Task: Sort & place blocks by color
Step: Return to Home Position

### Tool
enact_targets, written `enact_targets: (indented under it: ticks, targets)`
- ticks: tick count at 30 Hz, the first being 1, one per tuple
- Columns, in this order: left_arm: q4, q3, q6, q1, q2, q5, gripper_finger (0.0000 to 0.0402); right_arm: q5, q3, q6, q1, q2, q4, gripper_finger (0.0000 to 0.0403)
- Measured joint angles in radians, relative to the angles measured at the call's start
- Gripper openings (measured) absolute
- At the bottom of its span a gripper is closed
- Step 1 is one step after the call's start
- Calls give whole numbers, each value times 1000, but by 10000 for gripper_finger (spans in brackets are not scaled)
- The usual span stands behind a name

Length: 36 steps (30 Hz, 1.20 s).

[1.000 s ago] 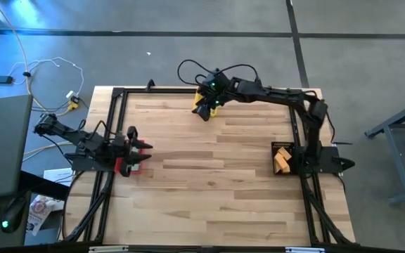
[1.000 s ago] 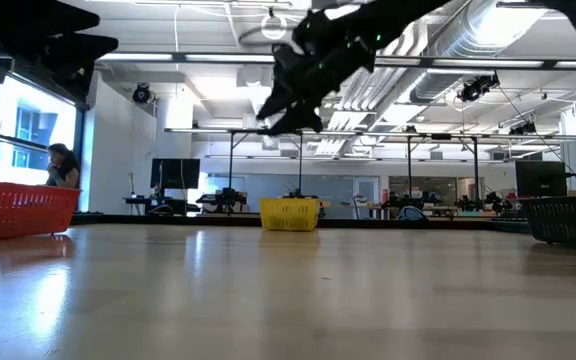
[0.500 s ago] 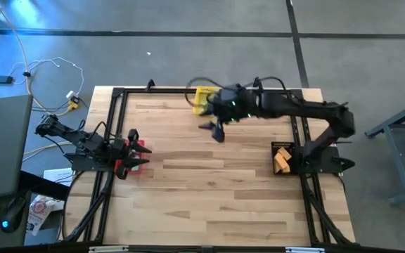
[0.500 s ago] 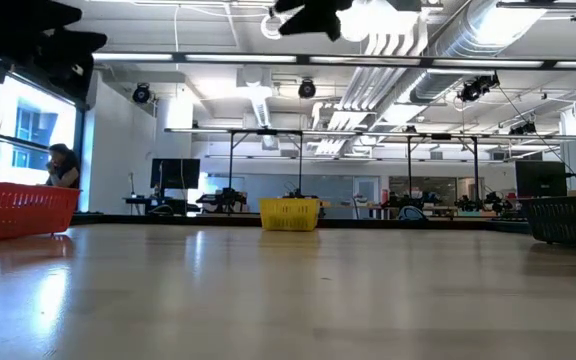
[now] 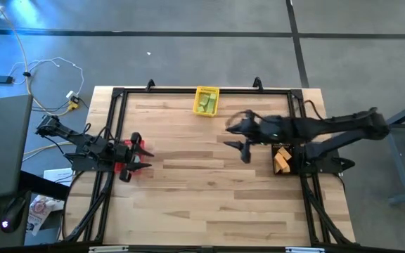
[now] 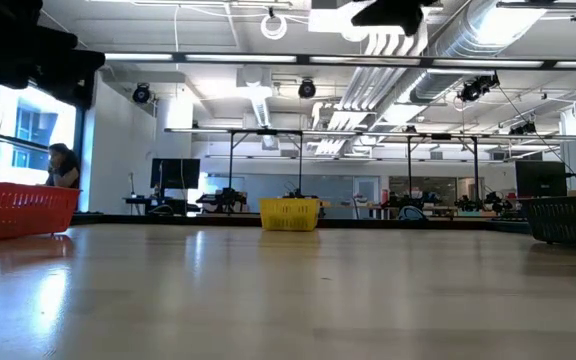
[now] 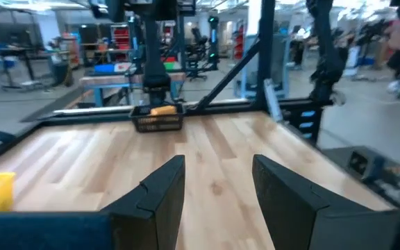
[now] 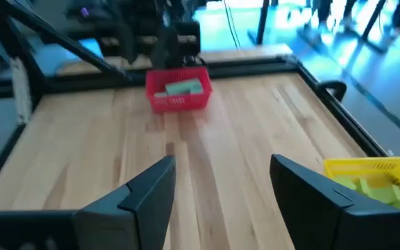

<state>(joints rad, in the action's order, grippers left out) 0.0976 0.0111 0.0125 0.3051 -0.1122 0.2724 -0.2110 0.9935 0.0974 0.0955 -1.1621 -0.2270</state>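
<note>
Light green blocks point(image 5: 204, 104) lie in a yellow bin point(image 5: 207, 92) at the table's far edge. Orange blocks point(image 5: 281, 159) fill a black bin point(image 7: 157, 123) at the right edge. Teal blocks point(image 8: 183, 88) sit in a red bin point(image 8: 178, 103) at the left edge. My right gripper point(image 5: 235, 142) hangs open and empty above the table, left of the black bin, its fingers pointing toward the table's left. My left gripper point(image 5: 140, 151) stands open and empty over the red bin, level, pointing toward the table's right.
A black frame rail point(image 5: 202, 89) runs around the wooden tabletop point(image 5: 202, 190). Bare wood spreads across the middle and near half. In the low view the red bin point(image 6: 18, 212), yellow bin point(image 6: 290, 214) and black bin point(image 6: 568, 220) stand along the far horizon.
My right gripper has swung from above the yellow bin at the far edge toward the table's right and near side, rising and rolling as it went, and now hangs beside the black bin. It stays open and empty. The green blocks in the yellow bin are now uncovered.
</note>
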Motion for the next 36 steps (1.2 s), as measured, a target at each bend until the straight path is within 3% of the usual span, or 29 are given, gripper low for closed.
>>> enact_targets:
  ticks: [7,14,36]
  targets:
    - [-3,0,87,0,-1,102,156,13,-366,74,5,257,282,220]
    - [-3,1,73,0,-1,186,156,-52,-589,161,5,472,322,220]
    - [-3,1,70,0,-1,184,156,-122,-879,141,5,921,314,220]
